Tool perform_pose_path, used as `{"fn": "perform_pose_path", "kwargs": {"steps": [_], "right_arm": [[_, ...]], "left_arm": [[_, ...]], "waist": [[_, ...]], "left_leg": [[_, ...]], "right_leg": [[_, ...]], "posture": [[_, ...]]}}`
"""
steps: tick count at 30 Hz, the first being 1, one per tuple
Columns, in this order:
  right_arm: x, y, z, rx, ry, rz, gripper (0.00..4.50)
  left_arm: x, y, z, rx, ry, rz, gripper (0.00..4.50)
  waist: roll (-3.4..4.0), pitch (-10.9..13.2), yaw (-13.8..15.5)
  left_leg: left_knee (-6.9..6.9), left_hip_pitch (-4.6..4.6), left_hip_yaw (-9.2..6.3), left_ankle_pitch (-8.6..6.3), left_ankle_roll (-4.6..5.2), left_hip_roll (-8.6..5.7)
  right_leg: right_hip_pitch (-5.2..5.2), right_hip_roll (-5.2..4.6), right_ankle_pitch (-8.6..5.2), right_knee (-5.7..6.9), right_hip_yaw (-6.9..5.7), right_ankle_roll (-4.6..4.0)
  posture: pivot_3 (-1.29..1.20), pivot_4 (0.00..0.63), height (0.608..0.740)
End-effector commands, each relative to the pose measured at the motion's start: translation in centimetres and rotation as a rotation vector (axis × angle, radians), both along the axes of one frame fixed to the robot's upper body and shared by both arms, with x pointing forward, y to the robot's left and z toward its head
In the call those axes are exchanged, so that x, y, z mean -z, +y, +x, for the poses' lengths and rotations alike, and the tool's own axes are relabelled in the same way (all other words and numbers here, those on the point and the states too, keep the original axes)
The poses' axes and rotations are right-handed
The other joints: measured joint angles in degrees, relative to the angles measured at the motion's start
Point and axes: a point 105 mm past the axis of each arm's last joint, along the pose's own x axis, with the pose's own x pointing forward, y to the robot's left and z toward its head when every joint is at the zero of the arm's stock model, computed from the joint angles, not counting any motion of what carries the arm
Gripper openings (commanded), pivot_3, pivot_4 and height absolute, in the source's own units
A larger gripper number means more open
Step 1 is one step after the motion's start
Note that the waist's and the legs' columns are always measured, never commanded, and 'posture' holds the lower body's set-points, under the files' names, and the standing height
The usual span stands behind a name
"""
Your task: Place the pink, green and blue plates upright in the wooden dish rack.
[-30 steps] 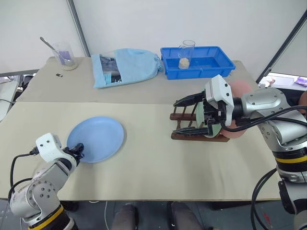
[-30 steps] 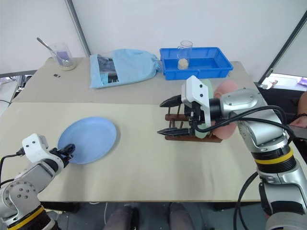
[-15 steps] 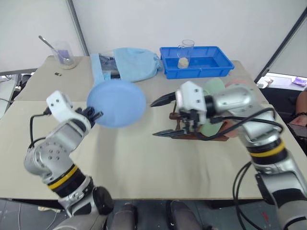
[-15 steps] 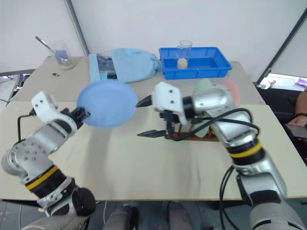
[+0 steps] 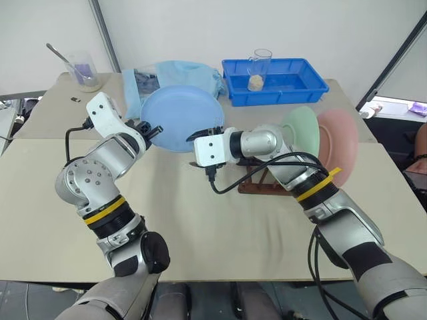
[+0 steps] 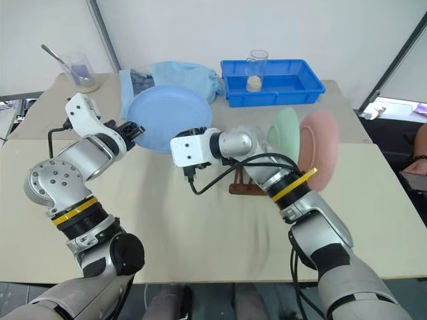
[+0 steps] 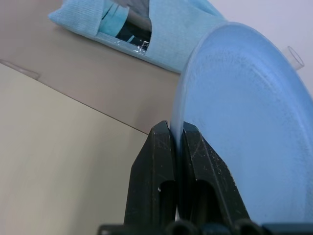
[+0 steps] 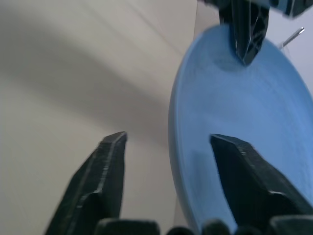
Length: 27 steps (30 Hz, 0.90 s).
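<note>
**Blue plate held in the air between both end effectors**

Your left end effector (image 7: 177, 139) is clamped on the rim of the blue plate (image 5: 181, 118), its two black fingers (image 7: 155, 166) pressed flat against either face. The plate is a plain, matte, light blue round, lifted clear of the desk (image 5: 200, 233) and tilted up on edge. Your right end effector (image 8: 168, 147) sits at the plate's opposite rim with its fingers apart, one on each side of the edge and not yet closed on it.

The green plate (image 5: 301, 130) and the pink plate (image 5: 339, 143) already stand upright side by side in the wooden dish rack (image 5: 257, 185), green nearer the blue plate. Both are the same plain matte round shape, mint and pale pink.

Behind sit a blue tray (image 5: 277, 80) with a glass beaker (image 5: 259, 67) in it and a light blue cloth bag (image 5: 190, 73).
</note>
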Motion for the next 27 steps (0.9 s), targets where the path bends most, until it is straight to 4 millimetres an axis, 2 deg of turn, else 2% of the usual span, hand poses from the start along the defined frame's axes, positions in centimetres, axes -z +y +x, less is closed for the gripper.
{"fn": "perform_pose_path", "kwargs": {"steps": [1, 5, 6, 8, 11, 14, 18, 20, 23, 25, 27], "right_arm": [[-1.2, 0.4, 0.2, -0.018, -0.096, 0.010, 1.58], [-0.9, 0.6, 0.4, -0.017, -0.120, 0.003, 0.19], [-0.8, 0.6, 0.4, -0.017, -0.122, 0.003, 0.01], [-0.7, 0.6, 0.5, -0.015, -0.128, 0.003, 0.01], [-0.5, 0.6, 0.7, -0.010, -0.143, -0.004, 0.00], [-0.2, 0.6, 0.9, -0.010, -0.162, -0.022, 0.00], [0.2, 0.5, 1.3, -0.003, -0.178, -0.034, 0.00], [0.1, 0.6, 1.5, 0.010, -0.177, -0.019, 0.00], [-0.8, 0.9, 1.8, 0.037, -0.151, 0.070, 0.00], [-2.7, 1.7, 1.6, 0.046, -0.095, 0.206, 0.00], [-4.7, 2.1, 1.3, 0.055, -0.020, 0.350, 0.00]], "left_arm": [[-1.4, 0.2, -0.2, -0.009, -0.052, 0.020, 0.00], [-1.2, 0.6, -0.4, -0.011, -0.044, 0.036, 0.00], [-1.2, 0.7, -0.5, -0.006, -0.046, 0.038, 0.00], [-1.4, 0.8, -0.6, 0.010, -0.049, 0.050, 0.00], [-1.6, 1.0, -1.2, 0.059, -0.046, 0.063, 1.13], [-1.7, 2.3, -1.9, 0.105, -0.029, 0.102, 2.48], [-3.3, 3.5, -3.0, 0.215, -0.054, 0.116, 4.45], [-4.1, 4.2, -4.1, 0.297, -0.090, 0.138, 4.45], [-5.9, 6.9, -5.8, 0.360, -0.183, 0.289, 4.45], [-7.0, 8.8, -6.3, 0.369, -0.250, 0.398, 4.45], [-7.0, 9.2, -6.9, 0.432, -0.277, 0.489, 4.45]], "waist": [[0.00, 0.0, 0.0], [0.00, 0.0, -0.1], [0.00, 0.0, -0.3], [0.00, 0.0, -0.5], [0.00, 0.0, -0.9], [0.00, 0.0, -1.2], [0.00, 0.0, -1.8], [-0.01, 0.0, -2.2], [-0.01, 0.0, -3.6], [-0.03, 0.0, -3.8], [-0.04, 0.0, -4.0]], "left_leg": [[0.00, 0.00, -0.01, 0.00, 0.00, -0.02], [0.00, 0.01, -0.06, 0.01, -0.03, -0.03], [0.00, 0.01, -0.07, 0.02, -0.04, -0.03], [0.00, 0.02, -0.12, 0.04, -0.06, -0.03], [0.01, 0.03, -0.19, 0.06, -0.10, -0.05], [0.03, 0.04, -0.27, 0.08, -0.14, -0.06], [0.03, 0.07, -0.35, 0.10, -0.15, -0.06], [0.02, 0.07, -0.42, 0.11, -0.19, -0.06], [-0.06, 0.11, -0.52, 0.16, -0.28, -0.04], [-0.29, 0.27, -0.63, 0.23, -0.39, -0.10], [-0.37, 0.33, -0.61, 0.26, -0.43, -0.08]], "right_leg": [[0.00, -0.02, 0.00, 0.00, 0.00, 0.01], [0.00, -0.02, 0.01, -0.01, -0.01, 0.02], [0.00, -0.01, 0.01, -0.01, -0.01, 0.02], [0.00, 0.00, 0.01, 0.02, -0.02, 0.02], [0.01, 0.00, 0.02, 0.08, -0.03, 0.01], [0.02, 0.00, 0.02, 0.11, -0.05, 0.01], [0.01, 0.04, 0.02, 0.16, -0.06, 0.01], [0.01, 0.04, 0.02, 0.17, -0.09, 0.01], [-0.01, 0.04, 0.02, 0.31, -0.08, 0.00], [-0.02, 0.00, 0.00, 0.57, -0.02, -0.04], [-0.02, 0.03, -0.10, 0.68, -0.09, -0.21]], "posture": [[0.00, 0.150, 0.737], [0.00, 0.150, 0.737], [0.00, 0.150, 0.737], [0.00, 0.150, 0.737], [0.00, 0.150, 0.737], [0.00, 0.150, 0.737], [0.00, 0.150, 0.737], [0.00, 0.150, 0.737], [0.00, 0.150, 0.737], [0.00, 0.150, 0.737], [0.00, 0.150, 0.737]]}}
